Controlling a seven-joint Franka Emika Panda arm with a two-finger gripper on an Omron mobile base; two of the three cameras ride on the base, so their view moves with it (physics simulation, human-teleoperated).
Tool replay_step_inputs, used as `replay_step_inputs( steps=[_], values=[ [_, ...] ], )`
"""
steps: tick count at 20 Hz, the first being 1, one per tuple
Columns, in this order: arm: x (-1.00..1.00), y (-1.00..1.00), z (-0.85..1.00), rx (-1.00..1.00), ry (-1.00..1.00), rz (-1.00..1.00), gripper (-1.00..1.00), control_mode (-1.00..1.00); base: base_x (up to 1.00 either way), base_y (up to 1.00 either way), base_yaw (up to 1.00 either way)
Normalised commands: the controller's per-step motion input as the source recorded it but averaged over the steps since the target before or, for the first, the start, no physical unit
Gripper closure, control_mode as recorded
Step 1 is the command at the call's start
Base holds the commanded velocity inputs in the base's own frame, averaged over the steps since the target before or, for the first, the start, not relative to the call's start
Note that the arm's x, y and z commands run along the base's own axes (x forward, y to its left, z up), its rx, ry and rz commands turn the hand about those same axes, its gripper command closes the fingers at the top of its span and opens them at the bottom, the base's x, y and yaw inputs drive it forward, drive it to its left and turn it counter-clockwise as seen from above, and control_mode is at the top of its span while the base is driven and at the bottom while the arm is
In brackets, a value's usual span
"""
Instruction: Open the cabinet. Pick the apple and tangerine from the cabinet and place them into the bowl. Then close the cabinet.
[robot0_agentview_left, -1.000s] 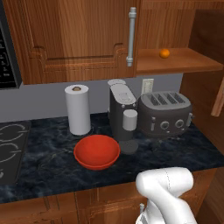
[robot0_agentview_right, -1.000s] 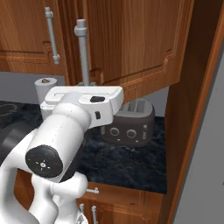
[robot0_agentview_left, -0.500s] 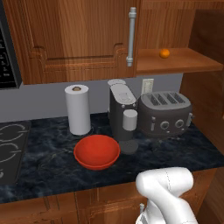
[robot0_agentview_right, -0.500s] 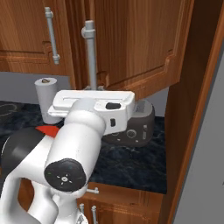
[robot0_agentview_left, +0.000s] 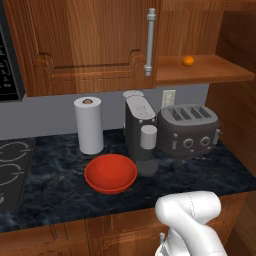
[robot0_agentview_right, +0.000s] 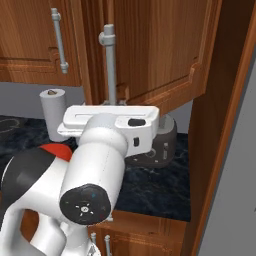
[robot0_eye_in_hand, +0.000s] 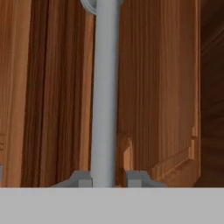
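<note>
Fingers (robot0_eye_in_hand: 109, 179) clamp the silver bar handle (robot0_eye_in_hand: 105, 96) of the cabinet's (robot0_agentview_right: 160, 55) swung-open right door (one tip either side of the bar). Behind them the arm reaches level, hand pointing forward. Beside that door, the tangerine (robot0_agentview_left: 188, 61) sits on the cabinet shelf; below, the red bowl (robot0_agentview_left: 110, 173) rests on the counter (robot0_agentview_left: 55, 185).

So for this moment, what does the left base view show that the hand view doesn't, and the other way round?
Left base view alone: the tangerine on the open cabinet shelf, the empty red bowl on the counter, the paper towel roll, the coffee maker and the toaster. Hand view alone: the gripper with a fingertip either side of a silver bar handle, seen up close. Both share the cabinet, with its reddish-brown panelled wood and a vertical silver handle, though whether it is the same handle I cannot tell.
</note>
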Motion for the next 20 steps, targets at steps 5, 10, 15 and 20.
replay_step_inputs(
  steps=[5,10,15,20],
  values=[
    [-0.25,-0.20,0.13,0.00,-0.04,0.00,-1.00,-1.00,0.00,0.00,0.00],
    [-0.41,-0.17,0.08,0.00,-0.01,0.00,-1.00,-1.00,0.00,0.00,0.00],
    [-0.57,0.05,0.00,0.00,0.00,0.02,-1.00,-1.00,0.00,0.00,0.00],
    [-0.84,0.14,0.00,0.00,0.00,0.01,-1.00,-1.00,0.00,0.00,0.00]
  ],
)
